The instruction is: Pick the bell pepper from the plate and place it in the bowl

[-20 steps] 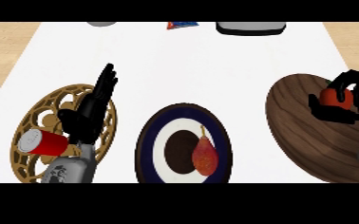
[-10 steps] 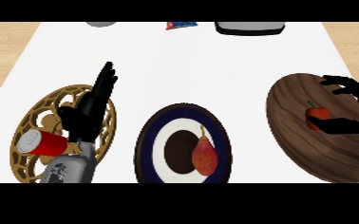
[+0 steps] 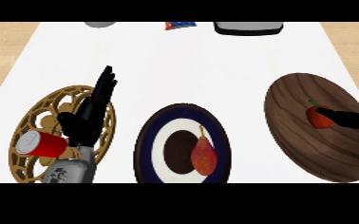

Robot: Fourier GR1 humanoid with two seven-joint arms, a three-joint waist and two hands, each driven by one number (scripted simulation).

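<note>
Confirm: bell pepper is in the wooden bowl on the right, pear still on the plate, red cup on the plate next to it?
Not the cup. In the head view the red cup lies on the gold openwork trivet at left. The bell pepper is in the wooden bowl; the pear is on the plate.

A red can (image 3: 42, 144) lies on a gold openwork trivet (image 3: 42, 118); a grey tray (image 3: 249, 27) sits at the far edge.

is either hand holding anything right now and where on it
Nothing is clearly held. The right hand touches the bell pepper's right side in the bowl; left hand is open.
</note>
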